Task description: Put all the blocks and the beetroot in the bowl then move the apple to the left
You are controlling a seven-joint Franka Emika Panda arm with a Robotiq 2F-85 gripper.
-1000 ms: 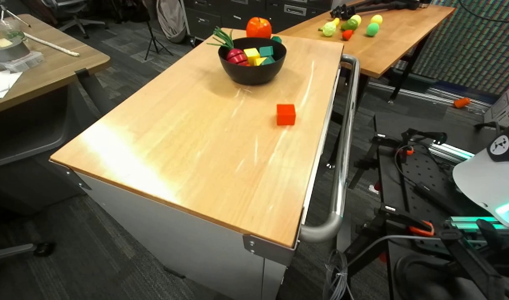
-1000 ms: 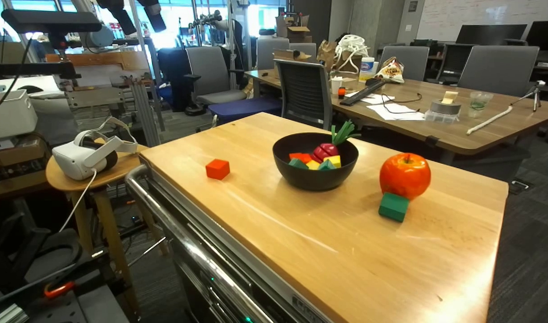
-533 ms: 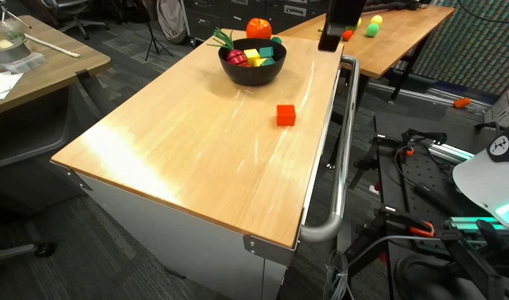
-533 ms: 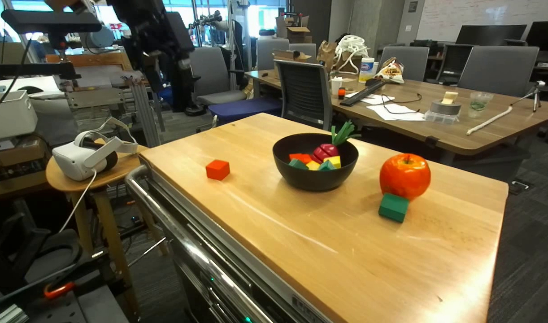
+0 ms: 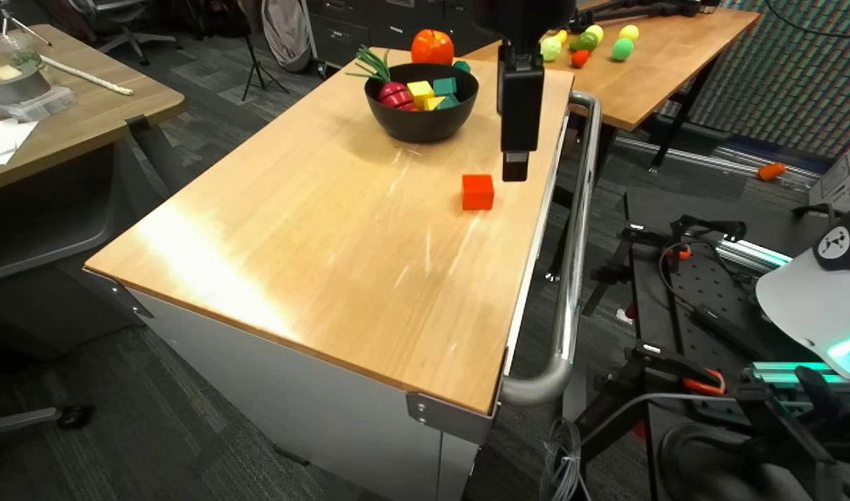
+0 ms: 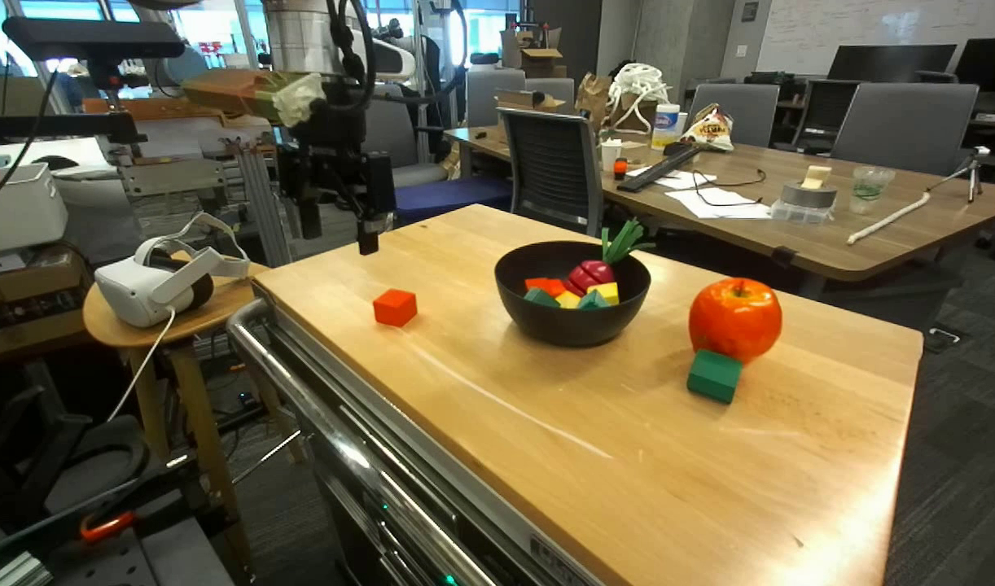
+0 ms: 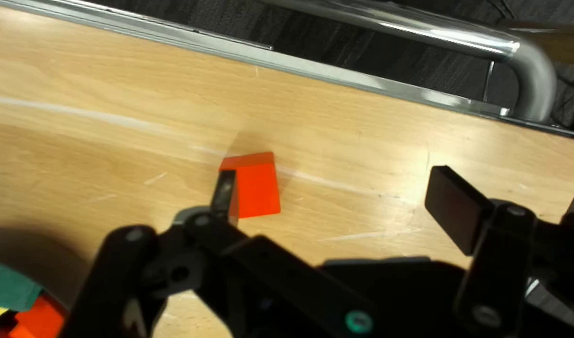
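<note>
Beetroot [image 6: 589, 275] and several blocks [image 6: 608, 292] in bowl [image 6: 571, 330]. Remaining: red block [image 6: 395, 308], one side of bowl; green block [image 6: 715, 376] and apple [image 6: 735, 319], opposite side; apple's move presumably pending. Hand [image 7: 338, 202] spread, empty, on red-block side of bowl.

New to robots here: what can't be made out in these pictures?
Floor of the bowl: hidden by its near wall, blocks and beetroot in both exterior views.
Whether the apple touches the green block: hidden in both exterior views by block or bowl.
Part of the red block: behind a gripper finger in the wrist view.
Robot arm: cut off by the top edge, both exterior views.
</note>
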